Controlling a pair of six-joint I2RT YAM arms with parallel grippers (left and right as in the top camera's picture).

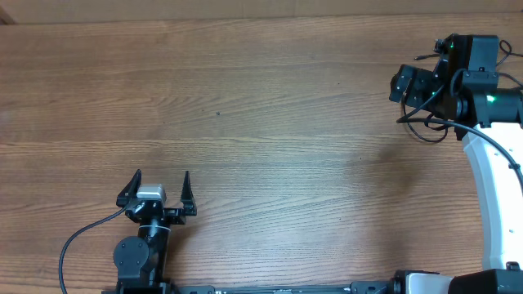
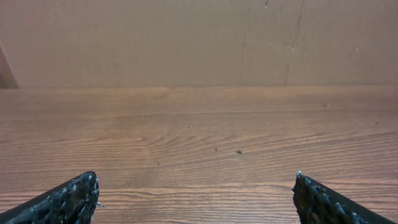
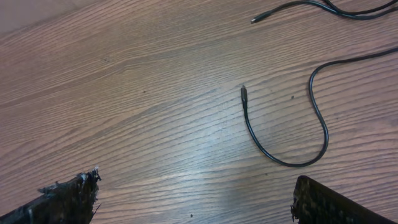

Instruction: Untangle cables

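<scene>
At the far right corner of the table [image 1: 270, 122], under the right arm, lie the cables [image 3: 292, 165], and neither gripper has hold of them. The right gripper [image 3: 196, 186] hangs above them with its jaws spread wide and nothing between. The left gripper [image 2: 196, 183] is likewise wide open and empty, down at the near left edge, well apart from the work.

In the right wrist view, one cord runs from its small plug [image 3: 244, 91] through a loose S-bend and crosses nothing along the way. A second cord [image 3: 273, 12] lies beyond it, its tip free. Where they show, the two are apart. Towards the upper right corner of that view more black line bunches together and runs out of frame (a knot may sit there, but I cannot tell). My reading is that at most the near ends are laid clear. Any real tangle is out of view, and nothing has yet been spread out across the table.

There is plenty of room. The middle and left of the table are bare wood, a good place to draw cords out. The tight side is the far edge, where a plain board [image 2: 199, 37] stands up behind the table, and the right edge close to the cables.
</scene>
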